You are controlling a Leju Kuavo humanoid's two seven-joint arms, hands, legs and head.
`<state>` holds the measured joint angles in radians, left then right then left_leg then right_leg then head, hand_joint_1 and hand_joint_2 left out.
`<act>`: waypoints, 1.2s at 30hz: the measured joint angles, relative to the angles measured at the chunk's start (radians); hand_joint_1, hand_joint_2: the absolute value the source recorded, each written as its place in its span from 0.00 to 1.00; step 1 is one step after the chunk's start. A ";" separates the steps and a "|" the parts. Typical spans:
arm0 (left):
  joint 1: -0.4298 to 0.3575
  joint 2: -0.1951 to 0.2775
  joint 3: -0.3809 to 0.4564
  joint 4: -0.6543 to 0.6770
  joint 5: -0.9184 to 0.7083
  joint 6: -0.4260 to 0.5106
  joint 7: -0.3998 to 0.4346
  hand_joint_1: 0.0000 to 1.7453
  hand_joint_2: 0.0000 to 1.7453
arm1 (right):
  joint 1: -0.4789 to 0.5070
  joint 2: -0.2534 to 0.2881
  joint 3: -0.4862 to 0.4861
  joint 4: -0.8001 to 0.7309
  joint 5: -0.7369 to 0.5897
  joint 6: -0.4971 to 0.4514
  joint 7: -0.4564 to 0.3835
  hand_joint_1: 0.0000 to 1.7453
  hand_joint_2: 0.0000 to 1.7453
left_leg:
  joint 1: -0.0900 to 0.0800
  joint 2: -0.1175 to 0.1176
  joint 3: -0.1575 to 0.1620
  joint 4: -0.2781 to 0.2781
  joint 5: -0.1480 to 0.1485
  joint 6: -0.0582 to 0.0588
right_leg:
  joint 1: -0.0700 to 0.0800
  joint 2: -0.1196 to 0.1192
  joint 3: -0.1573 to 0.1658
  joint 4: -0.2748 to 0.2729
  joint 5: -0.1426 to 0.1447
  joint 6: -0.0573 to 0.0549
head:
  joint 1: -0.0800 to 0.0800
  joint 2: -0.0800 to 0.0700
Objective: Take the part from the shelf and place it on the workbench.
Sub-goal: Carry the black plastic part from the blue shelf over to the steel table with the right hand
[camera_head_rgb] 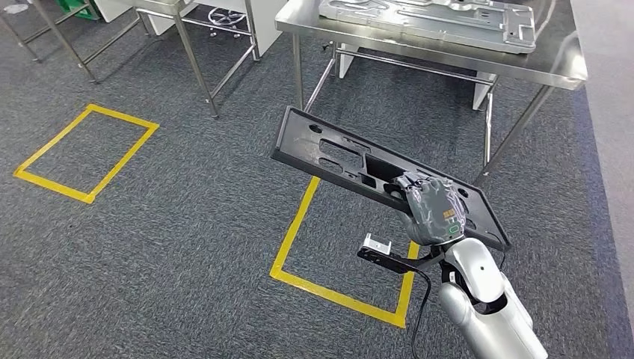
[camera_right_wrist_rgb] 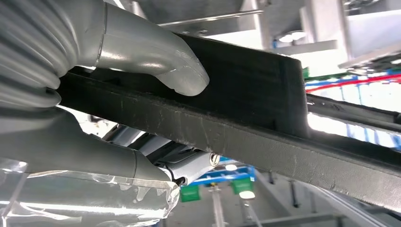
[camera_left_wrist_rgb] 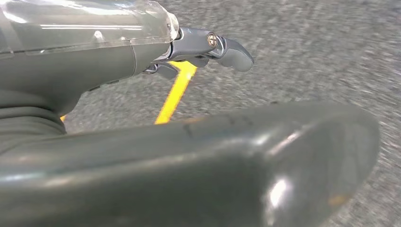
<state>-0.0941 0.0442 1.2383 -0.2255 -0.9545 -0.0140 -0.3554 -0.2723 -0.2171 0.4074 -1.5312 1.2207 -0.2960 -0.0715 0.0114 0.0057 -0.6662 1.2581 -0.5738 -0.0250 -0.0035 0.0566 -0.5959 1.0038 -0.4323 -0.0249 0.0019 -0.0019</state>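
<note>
The right hand (camera_head_rgb: 431, 209) grips the long black part (camera_head_rgb: 351, 164) near its closer end, thumb (camera_right_wrist_rgb: 177, 71) pressed on 1 face. The part's long axis runs from the hand up-left, tilted, above grey carpet (camera_head_rgb: 187, 224) and yellow tape (camera_head_rgb: 295, 224). Beyond stands the steel workbench (camera_head_rgb: 557, 67). The left hand (camera_left_wrist_rgb: 208, 45) hangs with fingers extended, holding nothing.

Factory or workshop floor. Grey industrial carpet (camera_head_rgb: 172, 224) with yellow tape rectangles (camera_head_rgb: 86, 153) marking standing zones. Stainless steel counter (camera_head_rgb: 553, 63) on tubular legs carries a pressed grey metal panel (camera_head_rgb: 434, 19); a second steel frame table (camera_head_rgb: 191, 45) stands to its left. Right wrist view shows ceiling lights and green signs overhead.
</note>
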 joint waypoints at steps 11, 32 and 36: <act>-0.008 0.008 0.002 0.000 0.017 -0.025 -0.040 0.00 0.00 | 0.036 0.001 -0.018 -0.029 0.053 -0.044 0.045 1.00 1.00 | 0.002 -0.017 0.118 -0.250 0.090 0.054 | -0.002 -0.035 -0.082 0.165 -0.079 0.057 | 0.005 0.000; 0.006 0.010 0.013 0.000 0.026 -0.033 -0.021 0.00 0.00 | 0.000 -0.024 -0.073 -0.067 0.007 0.022 0.056 1.00 1.00 | 0.001 0.002 -0.035 -0.053 0.015 0.016 | 0.008 -0.042 0.068 0.019 -0.081 -0.006 | 0.004 0.000; 0.009 0.015 0.022 0.001 0.032 -0.035 -0.015 0.00 0.00 | -0.016 -0.029 -0.083 -0.068 -0.004 0.030 0.056 1.00 1.00 | -0.019 -0.009 -0.003 -0.213 0.164 0.046 | 0.011 -0.034 0.105 0.018 -0.118 0.009 | 0.009 0.000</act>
<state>-0.0853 0.0594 1.2600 -0.2248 -0.9222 -0.0486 -0.3700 -0.2880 -0.2459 0.3246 -1.5996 1.2163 -0.2656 -0.0153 -0.0080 -0.0029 -0.6697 1.0449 -0.4097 0.0210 0.0079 0.0223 -0.4909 1.0220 -0.5506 -0.0160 0.0110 -0.0019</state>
